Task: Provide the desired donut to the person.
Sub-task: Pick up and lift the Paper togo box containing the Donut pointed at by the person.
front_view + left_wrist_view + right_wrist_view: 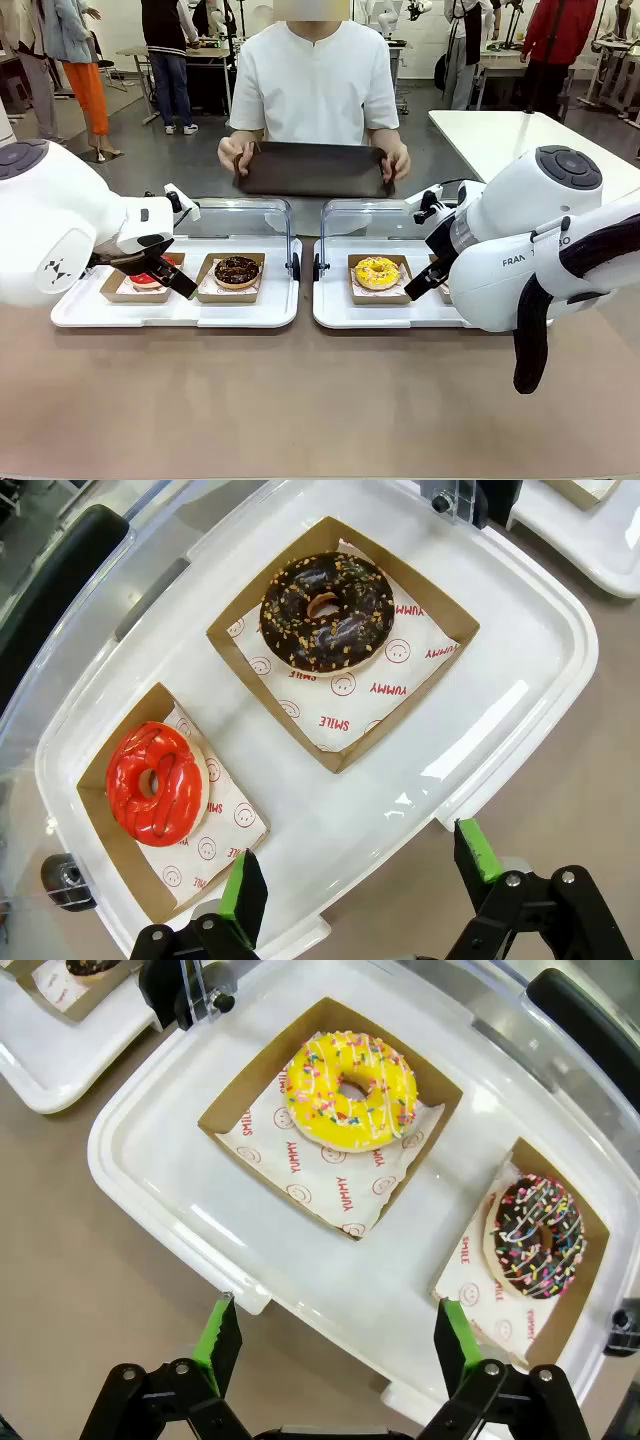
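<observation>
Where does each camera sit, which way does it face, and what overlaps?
Front view: fixed between the arms, facing across the table at the person; left arm and right arm at the sides.
Left wrist view: on that wrist, looking down at the left tray, red donut and chocolate donut; open left gripper at bottom.
Right wrist view: on that wrist, looking down at the right tray, yellow donut and sprinkled donut; open right gripper at bottom.
Shared: front view also shows the chocolate donut and yellow donut.

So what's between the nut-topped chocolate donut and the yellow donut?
Front view: right of the chocolate donut comes the left tray's rim, a narrow strip of bare table, then the right tray's rim before the yellow donut. No other donut lies between.
</observation>
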You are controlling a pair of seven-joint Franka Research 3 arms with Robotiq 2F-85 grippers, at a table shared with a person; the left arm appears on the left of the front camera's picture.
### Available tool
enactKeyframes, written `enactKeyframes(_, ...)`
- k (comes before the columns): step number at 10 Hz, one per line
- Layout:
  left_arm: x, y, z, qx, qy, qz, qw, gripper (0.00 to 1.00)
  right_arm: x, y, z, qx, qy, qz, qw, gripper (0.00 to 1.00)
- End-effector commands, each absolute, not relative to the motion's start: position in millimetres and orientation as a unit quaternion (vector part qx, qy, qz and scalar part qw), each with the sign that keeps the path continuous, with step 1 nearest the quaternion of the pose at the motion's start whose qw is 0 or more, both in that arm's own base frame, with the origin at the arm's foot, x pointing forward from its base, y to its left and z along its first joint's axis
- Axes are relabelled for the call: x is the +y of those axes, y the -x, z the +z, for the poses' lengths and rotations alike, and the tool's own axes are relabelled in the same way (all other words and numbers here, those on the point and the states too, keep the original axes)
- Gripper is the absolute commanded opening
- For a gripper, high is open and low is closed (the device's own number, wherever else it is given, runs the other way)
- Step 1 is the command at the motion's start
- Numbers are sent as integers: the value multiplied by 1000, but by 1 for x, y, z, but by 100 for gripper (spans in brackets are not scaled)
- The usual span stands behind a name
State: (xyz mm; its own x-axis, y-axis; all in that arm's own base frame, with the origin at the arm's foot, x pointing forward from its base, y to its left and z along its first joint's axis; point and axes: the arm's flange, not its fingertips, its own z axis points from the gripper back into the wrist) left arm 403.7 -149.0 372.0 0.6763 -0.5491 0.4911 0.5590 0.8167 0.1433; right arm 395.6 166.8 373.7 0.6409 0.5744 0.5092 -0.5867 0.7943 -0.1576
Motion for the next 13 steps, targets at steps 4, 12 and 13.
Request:
enactKeyframes(4,-149,-404,372,-265,9,-303,915,100,167,-396,374,-277,-11,321,906,100)
enactKeyframes(12,-149,-404,372,-265,9,-303,915,100,167,-396,374,-277,-11,320,906,100)
enactKeyframes(13,-149,-404,372,-265,9,-303,915,100,172,-381,399,-276,43,304,911,100)
